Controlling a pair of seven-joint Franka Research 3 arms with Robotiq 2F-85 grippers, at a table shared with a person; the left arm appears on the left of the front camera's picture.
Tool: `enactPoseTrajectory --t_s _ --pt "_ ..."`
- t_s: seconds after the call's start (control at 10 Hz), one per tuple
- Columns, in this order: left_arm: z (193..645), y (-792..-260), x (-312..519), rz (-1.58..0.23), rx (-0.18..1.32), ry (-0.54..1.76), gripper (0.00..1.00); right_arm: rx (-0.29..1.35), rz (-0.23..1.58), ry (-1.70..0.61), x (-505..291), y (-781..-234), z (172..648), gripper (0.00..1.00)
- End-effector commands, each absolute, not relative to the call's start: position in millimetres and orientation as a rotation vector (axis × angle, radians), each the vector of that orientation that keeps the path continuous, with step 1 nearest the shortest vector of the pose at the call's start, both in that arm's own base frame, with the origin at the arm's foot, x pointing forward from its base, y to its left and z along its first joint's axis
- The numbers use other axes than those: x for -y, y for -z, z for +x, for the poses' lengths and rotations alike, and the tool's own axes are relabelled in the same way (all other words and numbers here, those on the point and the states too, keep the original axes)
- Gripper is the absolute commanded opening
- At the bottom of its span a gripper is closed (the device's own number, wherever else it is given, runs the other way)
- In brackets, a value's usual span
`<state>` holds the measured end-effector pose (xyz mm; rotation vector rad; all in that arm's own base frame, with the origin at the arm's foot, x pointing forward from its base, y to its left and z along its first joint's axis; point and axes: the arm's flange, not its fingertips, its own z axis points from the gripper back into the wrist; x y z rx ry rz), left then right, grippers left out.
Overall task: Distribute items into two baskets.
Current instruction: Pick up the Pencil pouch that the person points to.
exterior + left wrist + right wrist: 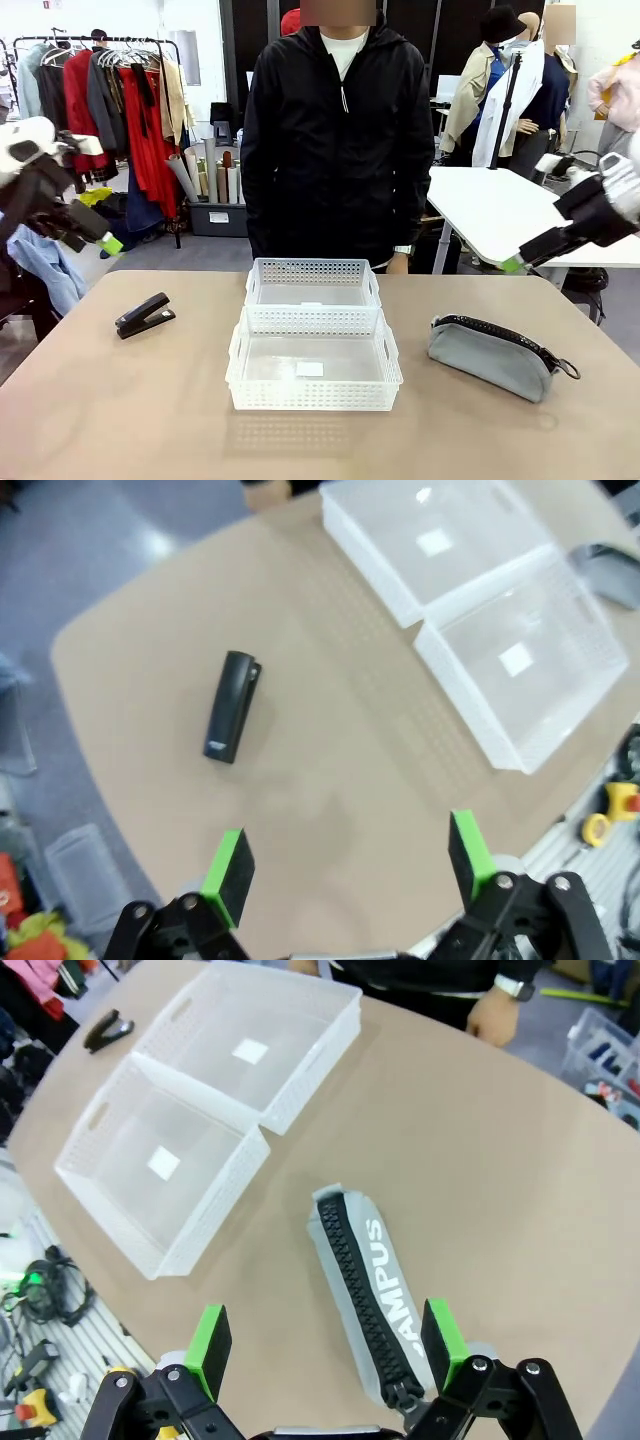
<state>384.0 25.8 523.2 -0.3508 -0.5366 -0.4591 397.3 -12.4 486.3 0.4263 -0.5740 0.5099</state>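
Two white perforated baskets stand end to end mid-table, the far one (312, 272) by the person and the near one (315, 396) with a small white label. A black stapler (145, 315) lies to their left and a grey pouch (495, 355) with a black zipper to their right. My left gripper (100, 238) hangs open, high above the table's left edge. In the left wrist view the stapler (232, 720) lies beyond the open left gripper (350, 865). My right gripper (520, 258) hovers open at the right, over the pouch (365, 1280) in its wrist view (325, 1345). Both baskets look empty.
A person in a black jacket stands at the far edge behind the baskets, one hand (495, 1015) at the table rim. A white table (490, 205) stands behind at the right and a clothes rack (110, 90) at the left. Bare tabletop (120, 410) lies in front of the baskets.
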Motion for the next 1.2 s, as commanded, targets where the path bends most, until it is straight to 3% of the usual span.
enactPoseTrajectory --t_s 0.0,0.5,1.1 --pt "391.3 -508.8 -44.4 -0.470 0.539 0.510 1.00 0.574 0.513 -0.527 34.1 -494.7 406.2 1.00" --pt "368.3 -497.1 -88.1 -0.553 0.640 0.545 1.00 0.664 0.593 -0.473 85.9 -498.7 387.1 1.00" --pt "355.4 -511.8 -93.4 -0.529 0.739 0.605 1.00 0.768 0.607 -0.475 102.1 -503.6 364.4 1.00"
